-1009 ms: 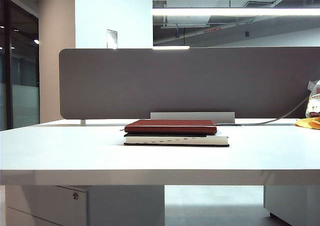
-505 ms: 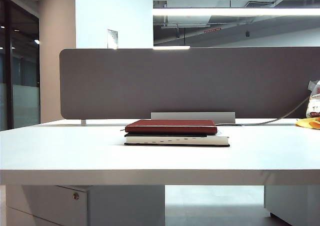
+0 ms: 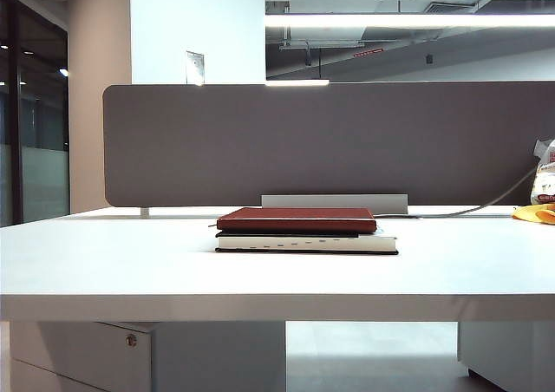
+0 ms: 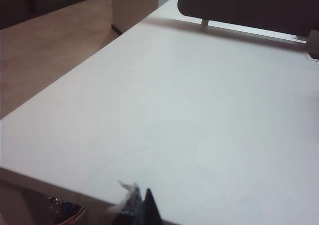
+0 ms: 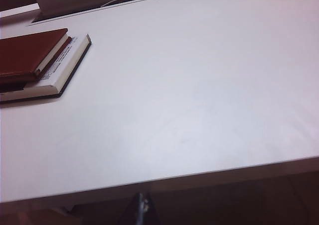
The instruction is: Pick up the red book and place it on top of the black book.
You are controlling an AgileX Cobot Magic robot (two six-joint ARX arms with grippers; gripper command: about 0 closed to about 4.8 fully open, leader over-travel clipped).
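Note:
The red book [image 3: 297, 218] lies flat on top of the black book [image 3: 305, 243] at the middle of the white table [image 3: 130, 262]; both also show in the right wrist view, red book [image 5: 27, 53] over black book [image 5: 60, 75]. My left gripper [image 4: 141, 205] is shut and empty, its tips over the table's near edge, far from the books. My right gripper [image 5: 142, 207] is shut and empty, just off the table's front edge, well away from the books. Neither gripper appears in the exterior view.
A grey partition panel [image 3: 329, 145] stands along the table's back edge, with a cable and a slot cover [image 3: 334, 203] behind the books. A yellow object [image 3: 535, 212] and a packet [image 3: 545, 179] sit at the far right. A drawer unit [image 3: 130, 353] stands under the table.

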